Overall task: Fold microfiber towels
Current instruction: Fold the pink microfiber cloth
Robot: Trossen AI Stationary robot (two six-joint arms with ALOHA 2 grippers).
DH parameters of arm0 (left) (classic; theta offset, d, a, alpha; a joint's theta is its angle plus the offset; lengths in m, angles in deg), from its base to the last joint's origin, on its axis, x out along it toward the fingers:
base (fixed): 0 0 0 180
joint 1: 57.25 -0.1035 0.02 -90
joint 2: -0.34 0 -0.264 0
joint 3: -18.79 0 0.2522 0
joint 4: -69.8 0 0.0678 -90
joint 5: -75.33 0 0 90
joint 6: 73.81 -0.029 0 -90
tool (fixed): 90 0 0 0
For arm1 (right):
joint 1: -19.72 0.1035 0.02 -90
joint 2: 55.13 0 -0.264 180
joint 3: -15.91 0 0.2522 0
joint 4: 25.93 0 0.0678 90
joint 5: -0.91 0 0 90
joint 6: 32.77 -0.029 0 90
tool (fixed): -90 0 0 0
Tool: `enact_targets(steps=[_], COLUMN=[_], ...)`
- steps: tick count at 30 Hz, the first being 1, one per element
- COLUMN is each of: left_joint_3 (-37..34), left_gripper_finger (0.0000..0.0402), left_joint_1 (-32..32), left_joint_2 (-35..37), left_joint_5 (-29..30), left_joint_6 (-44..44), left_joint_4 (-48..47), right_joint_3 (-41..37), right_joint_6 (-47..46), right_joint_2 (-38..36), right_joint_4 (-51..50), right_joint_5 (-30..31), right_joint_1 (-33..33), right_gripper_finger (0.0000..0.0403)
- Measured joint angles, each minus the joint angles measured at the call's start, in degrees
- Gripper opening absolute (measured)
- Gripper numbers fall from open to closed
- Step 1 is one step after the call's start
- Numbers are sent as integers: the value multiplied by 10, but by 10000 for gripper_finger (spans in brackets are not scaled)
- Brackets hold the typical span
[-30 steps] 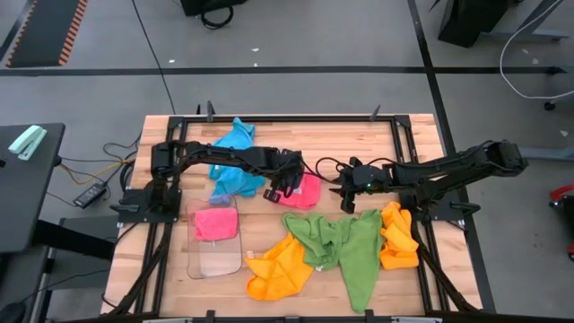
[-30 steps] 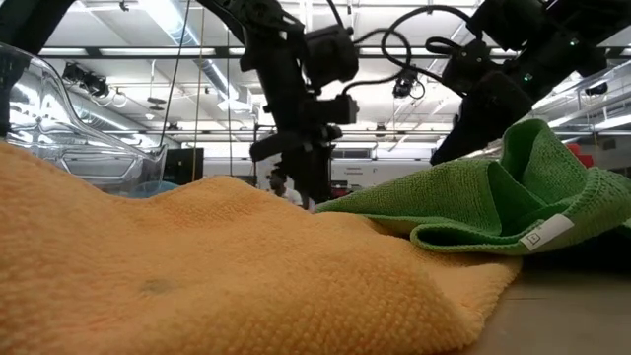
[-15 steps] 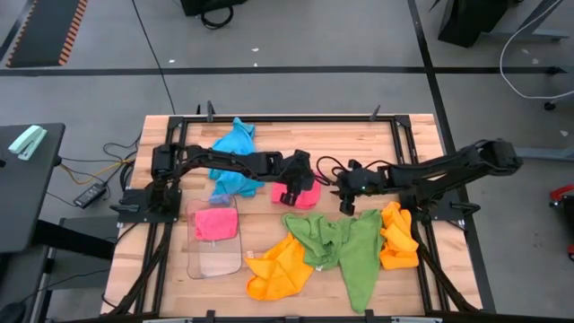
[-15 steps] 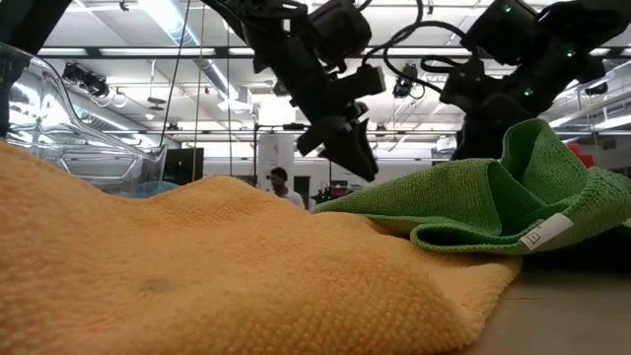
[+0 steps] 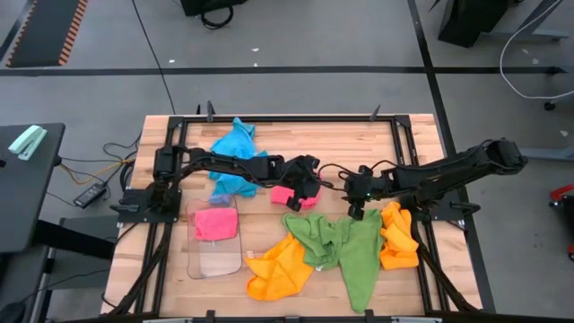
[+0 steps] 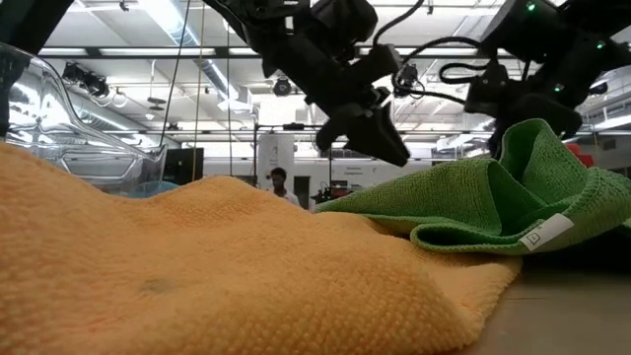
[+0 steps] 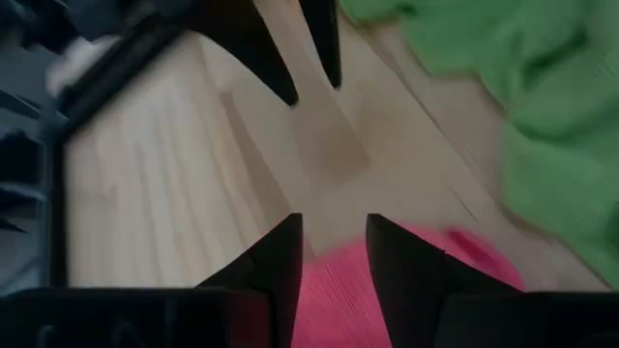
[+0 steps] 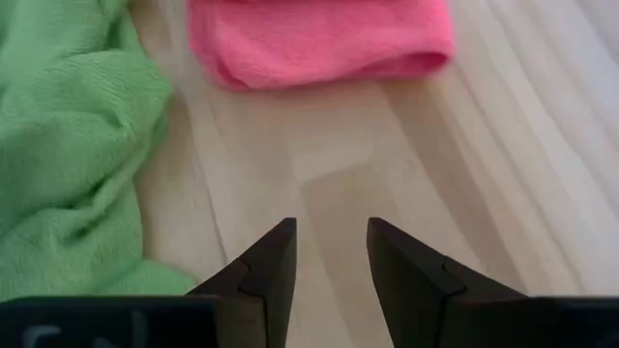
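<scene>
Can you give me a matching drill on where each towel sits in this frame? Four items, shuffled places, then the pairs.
Things:
1. sky blue towel
2. green towel
3. folded pink towel
4. pink towel at mid-table

Places:
A. in the clear plastic tray
B. far side of the table, beside the left arm
C. under the left pincer
D. near edge, between two orange towels

Pairs: 1-B, 2-D, 3-A, 4-C
</scene>
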Motion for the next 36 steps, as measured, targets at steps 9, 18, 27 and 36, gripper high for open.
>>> enact_targets(steps=[9,18,27,36], left_joint_3=[-1,-2,-1,-3], left_gripper_finger=[103,154,235,233], left_joint_1=[4,66,75,75], left_joint_2=[-37,-48,-59,-79], left_joint_5=[-1,91,150,150], left_joint_6=[115,236,294,317], left_joint_4=[28,7,2,-23], right_joint_3=[0,1,1,1], right_joint_6=[-10,-6,15,42], right_joint_2=[-68,-66,-66,-66], right_joint_4=[-9,1,21,38], right_joint_5=[39,48,53,53], right_joint_1=[0,1,1,0], right_gripper_finger=[137,137,137,137])
